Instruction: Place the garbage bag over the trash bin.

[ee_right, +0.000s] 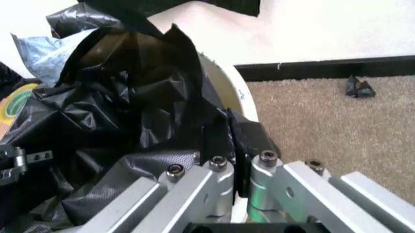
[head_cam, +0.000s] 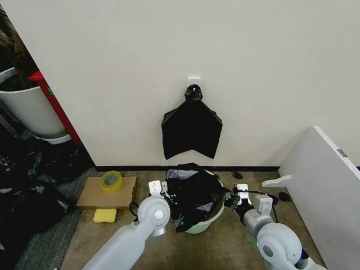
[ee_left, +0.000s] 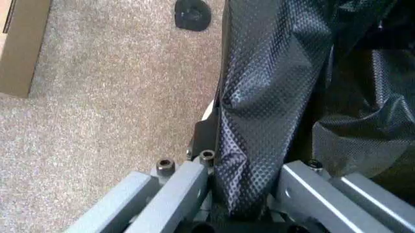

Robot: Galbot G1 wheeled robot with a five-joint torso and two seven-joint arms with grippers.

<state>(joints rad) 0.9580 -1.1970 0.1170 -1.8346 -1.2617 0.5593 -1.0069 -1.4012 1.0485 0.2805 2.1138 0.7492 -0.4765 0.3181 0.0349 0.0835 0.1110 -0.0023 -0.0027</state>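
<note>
The off-white trash bin (head_cam: 203,226) stands on the carpet by the wall, between my two arms. The crinkled black garbage bag (head_cam: 191,194) is heaped over its top and hides most of the rim. My left gripper (head_cam: 167,196) is at the bin's left side. A fold of the bag (ee_left: 259,111) runs between its fingers, and this gripper (ee_left: 246,145) is shut on it. My right gripper (head_cam: 230,198) is at the bin's right side. It (ee_right: 236,141) is shut on the bag's edge (ee_right: 149,97) right where the white rim (ee_right: 228,85) shows.
A flat black bundle (head_cam: 191,128) hangs from a wall hook above the bin. Left of the bin lie a cardboard box (head_cam: 98,194) with a yellow tape roll (head_cam: 111,180) and a yellow sponge (head_cam: 104,215). A white planter (head_cam: 28,109) stands far left; a white panel (head_cam: 326,185) leans at right.
</note>
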